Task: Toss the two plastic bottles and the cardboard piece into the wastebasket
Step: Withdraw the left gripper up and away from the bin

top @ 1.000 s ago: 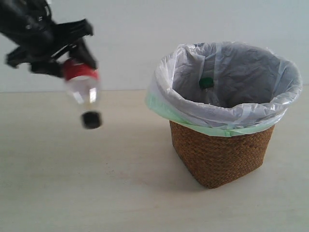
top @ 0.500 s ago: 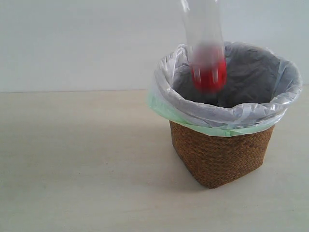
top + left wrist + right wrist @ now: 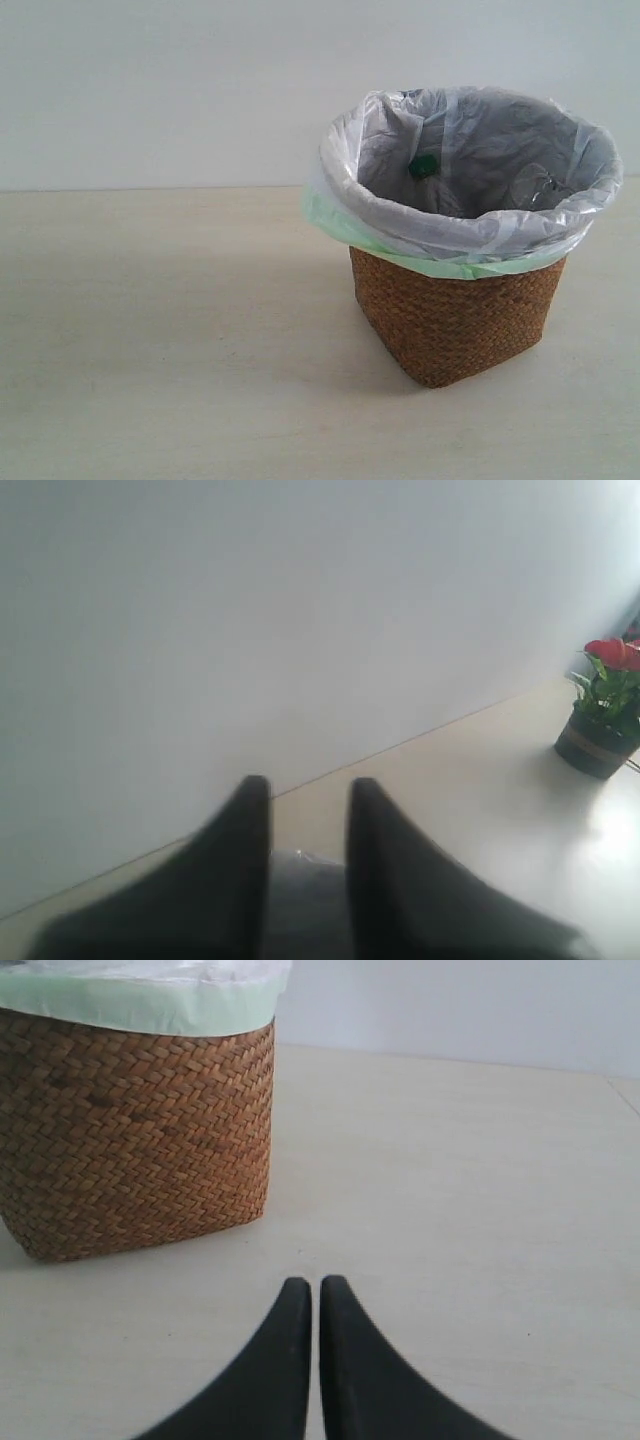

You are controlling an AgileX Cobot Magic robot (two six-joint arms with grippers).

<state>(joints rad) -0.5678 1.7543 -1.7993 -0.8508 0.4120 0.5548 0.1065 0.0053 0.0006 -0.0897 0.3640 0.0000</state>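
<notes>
Wastebasket (image 3: 455, 320) stands on the desk (image 3: 150, 350), toward its right side. Inside the bag liner (image 3: 400, 225) are the green-capped bottle (image 3: 424, 166), only its cap showing, and a clear bottle (image 3: 540, 186) against the right inner wall. Labels are hidden, nothing readable. My left gripper (image 3: 308, 785) is slightly spread, empty. My right gripper (image 3: 313, 1285) is pressed together, empty, near the wastebasket.
</notes>
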